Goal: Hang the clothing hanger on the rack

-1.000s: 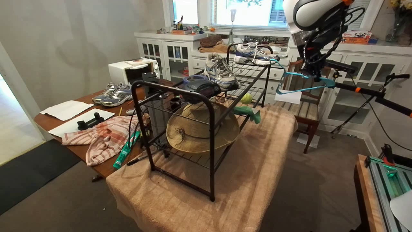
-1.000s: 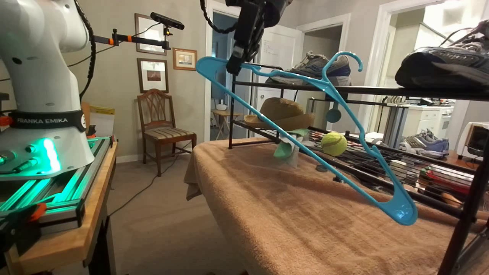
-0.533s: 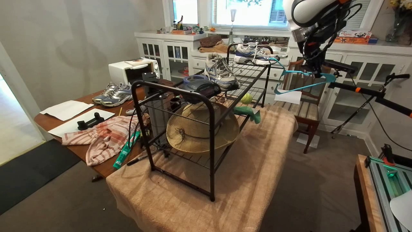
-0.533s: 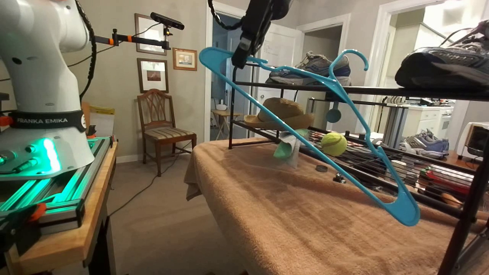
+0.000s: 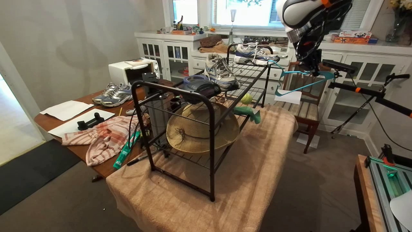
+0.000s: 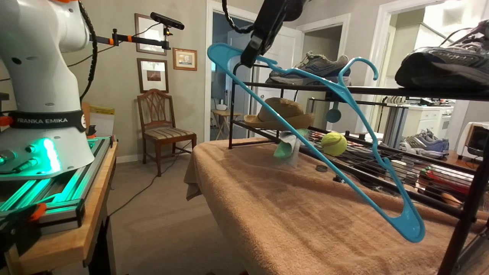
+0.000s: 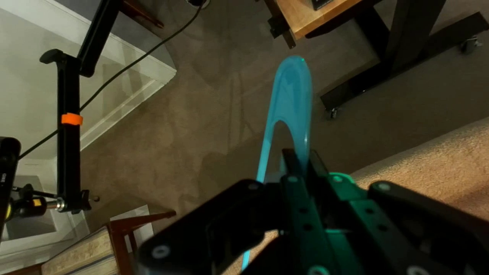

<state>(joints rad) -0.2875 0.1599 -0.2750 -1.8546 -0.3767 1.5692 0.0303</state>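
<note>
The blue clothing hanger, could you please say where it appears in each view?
In an exterior view, the blue clothing hanger: upper right.
In an exterior view, the hanger: slanting, upper centre to lower right.
In the wrist view, the hanger: just right of centre.
Shared landmark: the tan towel.

arm: raised, reaching outward | gripper: pointing down, tilted | fingers: clamped, close together

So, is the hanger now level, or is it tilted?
Tilted. In an exterior view, the hanger slopes down from the end effector, its free end lowest.
</note>
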